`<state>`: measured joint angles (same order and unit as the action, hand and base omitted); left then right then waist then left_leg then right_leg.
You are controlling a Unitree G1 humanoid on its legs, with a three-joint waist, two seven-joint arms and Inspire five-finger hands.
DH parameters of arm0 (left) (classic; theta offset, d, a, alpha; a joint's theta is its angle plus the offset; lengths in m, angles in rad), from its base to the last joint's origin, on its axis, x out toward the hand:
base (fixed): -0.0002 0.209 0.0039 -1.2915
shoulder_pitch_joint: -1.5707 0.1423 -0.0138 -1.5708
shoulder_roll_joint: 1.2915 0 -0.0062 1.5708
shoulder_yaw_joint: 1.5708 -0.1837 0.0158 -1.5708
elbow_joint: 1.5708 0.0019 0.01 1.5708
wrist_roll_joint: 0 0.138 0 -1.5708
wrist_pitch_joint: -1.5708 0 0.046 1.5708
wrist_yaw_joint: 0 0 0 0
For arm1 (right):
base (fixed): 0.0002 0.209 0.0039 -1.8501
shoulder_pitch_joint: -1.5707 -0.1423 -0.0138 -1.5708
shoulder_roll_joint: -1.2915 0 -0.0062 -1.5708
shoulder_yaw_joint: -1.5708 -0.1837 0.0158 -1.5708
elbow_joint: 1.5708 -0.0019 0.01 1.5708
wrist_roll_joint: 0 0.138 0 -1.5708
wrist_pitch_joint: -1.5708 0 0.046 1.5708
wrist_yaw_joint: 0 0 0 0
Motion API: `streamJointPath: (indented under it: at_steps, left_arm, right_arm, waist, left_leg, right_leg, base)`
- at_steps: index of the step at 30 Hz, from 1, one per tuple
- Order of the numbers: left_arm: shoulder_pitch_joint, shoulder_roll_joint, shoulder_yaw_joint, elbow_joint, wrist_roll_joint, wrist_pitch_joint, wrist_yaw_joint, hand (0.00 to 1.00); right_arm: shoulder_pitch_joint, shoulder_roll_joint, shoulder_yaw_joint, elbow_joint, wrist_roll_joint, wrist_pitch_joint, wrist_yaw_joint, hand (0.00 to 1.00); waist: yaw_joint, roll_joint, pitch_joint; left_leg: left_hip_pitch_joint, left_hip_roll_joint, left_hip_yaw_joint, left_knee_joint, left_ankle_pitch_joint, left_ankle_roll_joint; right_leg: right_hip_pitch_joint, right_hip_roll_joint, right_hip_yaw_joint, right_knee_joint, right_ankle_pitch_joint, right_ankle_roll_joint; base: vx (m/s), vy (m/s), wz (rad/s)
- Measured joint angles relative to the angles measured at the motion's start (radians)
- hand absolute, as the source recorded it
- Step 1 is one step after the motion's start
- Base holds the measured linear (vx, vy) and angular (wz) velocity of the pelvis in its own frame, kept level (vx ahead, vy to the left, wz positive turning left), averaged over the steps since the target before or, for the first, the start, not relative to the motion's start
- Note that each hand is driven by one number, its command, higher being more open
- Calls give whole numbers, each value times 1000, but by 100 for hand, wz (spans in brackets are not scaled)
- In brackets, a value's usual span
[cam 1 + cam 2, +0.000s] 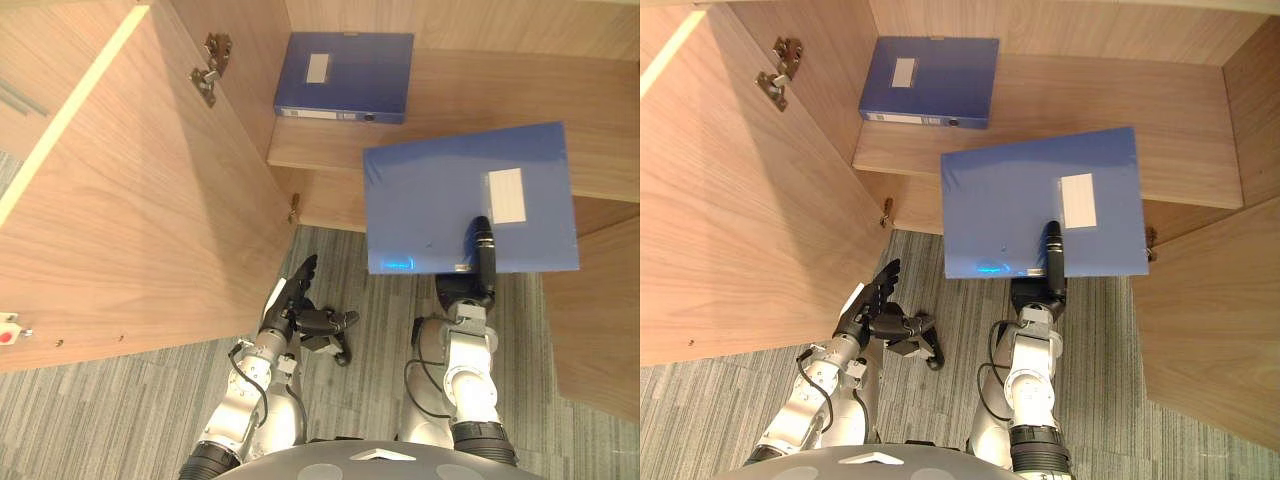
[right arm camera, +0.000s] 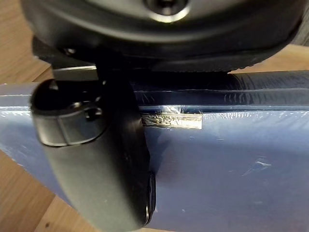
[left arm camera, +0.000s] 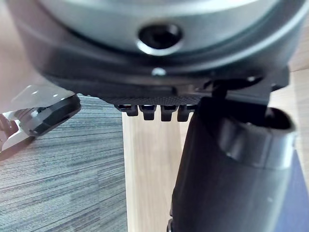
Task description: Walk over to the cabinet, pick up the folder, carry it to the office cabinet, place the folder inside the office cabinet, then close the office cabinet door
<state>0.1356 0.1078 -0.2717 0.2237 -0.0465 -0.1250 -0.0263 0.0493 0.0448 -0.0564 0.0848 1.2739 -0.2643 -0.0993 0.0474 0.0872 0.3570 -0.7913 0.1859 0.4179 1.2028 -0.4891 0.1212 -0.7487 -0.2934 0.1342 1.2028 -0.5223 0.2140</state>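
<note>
The thumb of the right hand (image 1: 480, 248) is pressing down on the top cover of the blue folder (image 1: 440, 200), near its white label. The other fingers are hidden under the folder, so they are probably supporting it from below, and the hand is pinching it in this way. In the right wrist view the same thumb (image 2: 96, 159) is lying flat on the glossy blue cover (image 2: 231, 169). The folder is being held flat and level, in front of the open cabinet and partly over the front edge of its wooden shelf (image 1: 480, 110). A 2nd blue folder (image 1: 345, 70) is lying on this shelf, in the back corner on the robot's left. The left hand (image 1: 300, 290) is hanging lower, over the grey carpet (image 1: 120, 420), with its fingers straight and holding nothing, just beside the left door (image 1: 130, 200). This door is standing wide open, and the right door (image 1: 600, 320) is standing open too.
</note>
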Motion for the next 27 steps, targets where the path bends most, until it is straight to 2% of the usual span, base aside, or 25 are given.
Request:
streamJointPath:
  at_steps: [3,7,17,27]
  left_arm:
    - [-14,0,0,-1,-2,5,0,100]
    - [-26,0,1,-8,-32,5,1,100]
    - [-26,-1,2,-42,-31,13,1,100]
    - [-26,-1,17,-111,-21,11,15,100]
  right_arm:
    - [-1,-8,0,42,5,28,-1,0]
    - [-14,-10,-8,45,9,37,-1,0]
    - [-46,-9,-52,45,6,-2,2,0]
    - [-21,-3,-32,-64,-13,-6,48,0]
  waist:
    - [1,0,4]
    - [3,-1,7]
    - [2,6,15]
    - [-3,10,40]
  left_leg:
    - [-13,0,-1,19,-1,-1]
    - [-39,5,-8,35,-2,-2]
    - [-39,9,-7,29,-6,-10]
    - [1,26,29,11,-23,2]
  right_leg:
    - [-18,0,6,30,-15,0]
    - [-44,0,5,52,-23,-5]
    - [-41,5,4,35,-25,-7]
    - [-28,20,32,-3,-11,12]
  base:
    - [-4,-36,3]
    - [-4,-15,2]
    - [6,5,-2]
    - [51,18,-13]
